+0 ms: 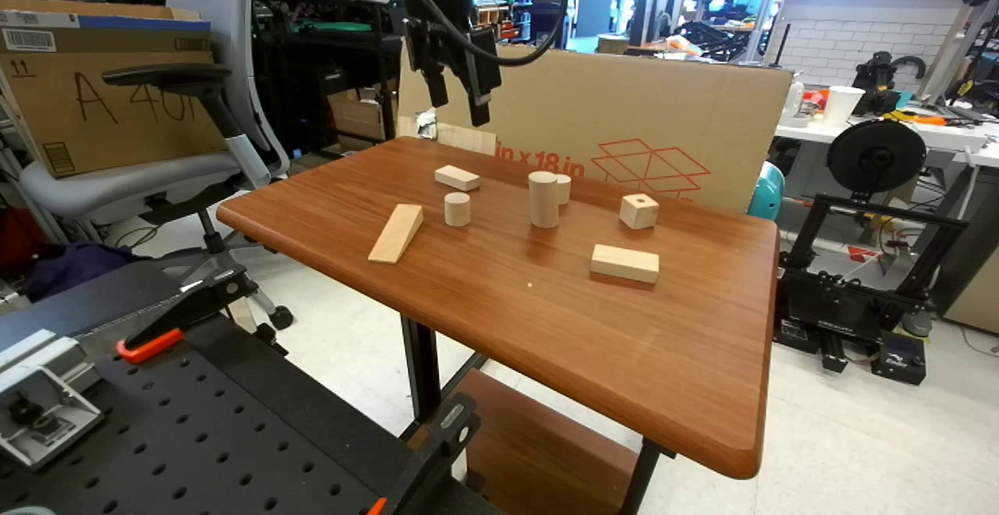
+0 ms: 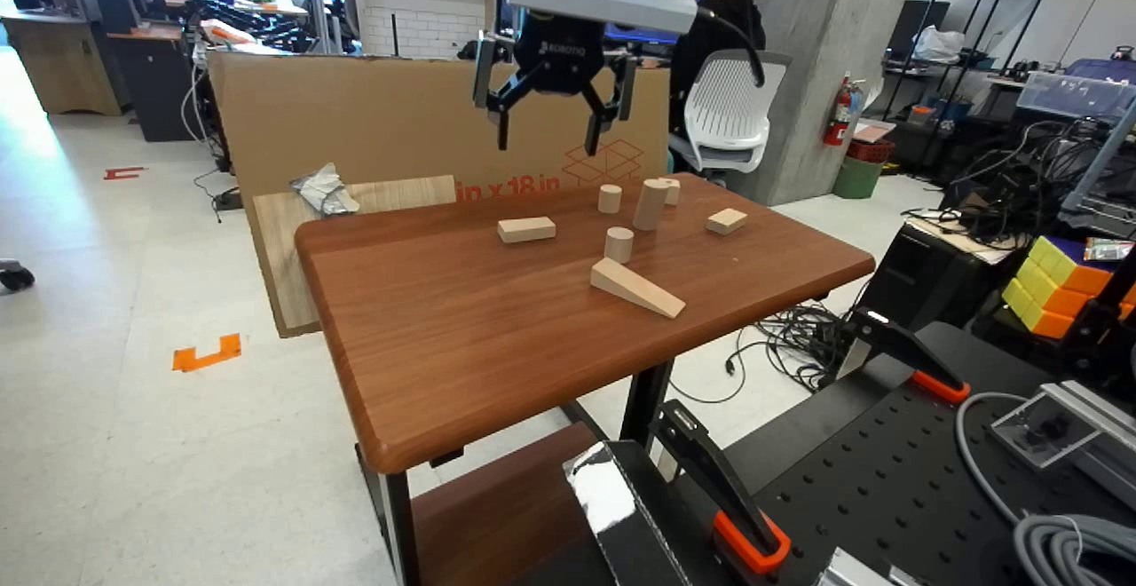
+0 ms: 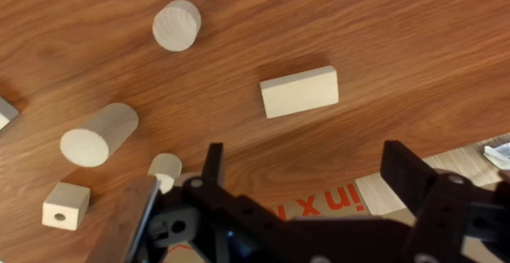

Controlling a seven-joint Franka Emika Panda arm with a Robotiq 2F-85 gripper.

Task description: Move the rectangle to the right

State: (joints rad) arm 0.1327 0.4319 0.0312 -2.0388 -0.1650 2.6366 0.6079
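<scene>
- Gripper (image 2: pixel 548 142) hangs clear, jaws wide apart; I read that as ready to straddle.
- Likely rectangle (image 3: pixel 299 93) lies flat on surface (image 1: pixel 499 257), presumably stable.

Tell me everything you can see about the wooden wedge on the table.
The wedge looks like pale, unpainted wood, a plain ramp tapering from a thick end to a thin edge. It lies on the brown tabletop, slope up, its thin edge toward the near side in both exterior views. A short cylinder stands beside its thick end, apart; only the tabletop appears to touch it.
</scene>
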